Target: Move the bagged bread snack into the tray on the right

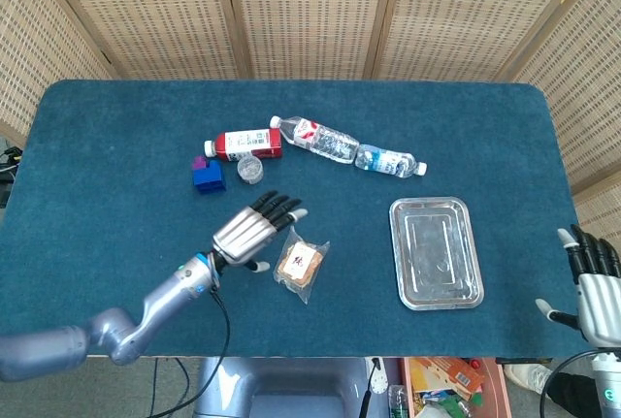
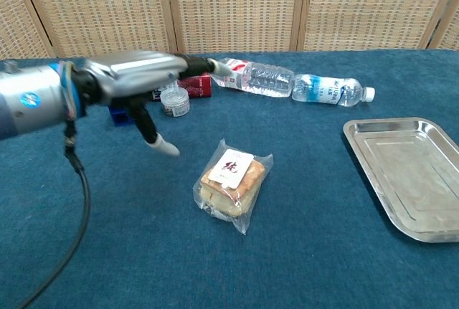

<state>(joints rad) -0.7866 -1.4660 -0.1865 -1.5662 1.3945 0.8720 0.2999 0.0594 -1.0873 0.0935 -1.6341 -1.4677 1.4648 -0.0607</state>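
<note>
The bagged bread snack lies flat on the blue table, in clear wrap with a small label on top. My left hand hovers just left of it, fingers spread, holding nothing and apart from the bag. The metal tray sits well to the right of the snack, with nothing in it. My right hand shows at the head view's lower right corner, off the table's edge, fingers spread.
At the back stand a red bottle lying on its side, two plastic bottles, a small clear jar and a blue block. A rattan screen closes the far side.
</note>
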